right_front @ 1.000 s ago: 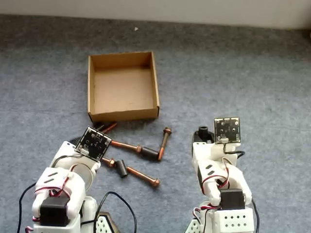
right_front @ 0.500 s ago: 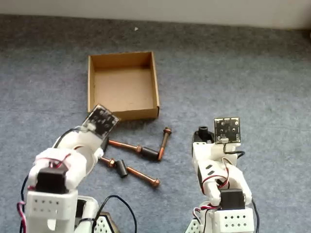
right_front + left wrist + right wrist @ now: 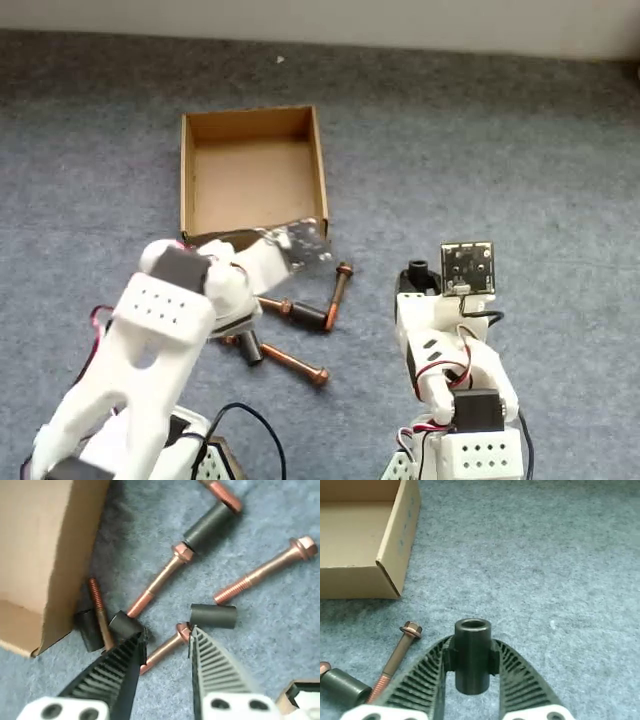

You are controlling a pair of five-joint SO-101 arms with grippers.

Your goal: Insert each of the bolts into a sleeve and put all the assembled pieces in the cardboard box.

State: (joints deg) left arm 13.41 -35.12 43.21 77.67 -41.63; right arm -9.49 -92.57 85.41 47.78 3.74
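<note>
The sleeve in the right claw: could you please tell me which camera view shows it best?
The right wrist view: the sleeve stands upright, clamped in the right claw, its open bore visible. The high view gives a small dark cylinder seen from above. The left wrist view faces loose bolts beside the cardboard box.

A grey-blue carpet [image 3: 500, 150] covers the whole working surface, its short, nubby pile running unbroken from 9 o'clock to 3 o'clock in the high view. Along the 12 o'clock edge a pale strip [image 3: 400, 18], either wall or skirting, meets the carpet in a nearly straight line that dips slightly toward 2 o'clock. A tiny white speck [image 3: 280, 60] lies on the carpet at about 11 o'clock, near that strip. The light is soft and even, leaving only faint, blurred shadows on the pile.
</note>
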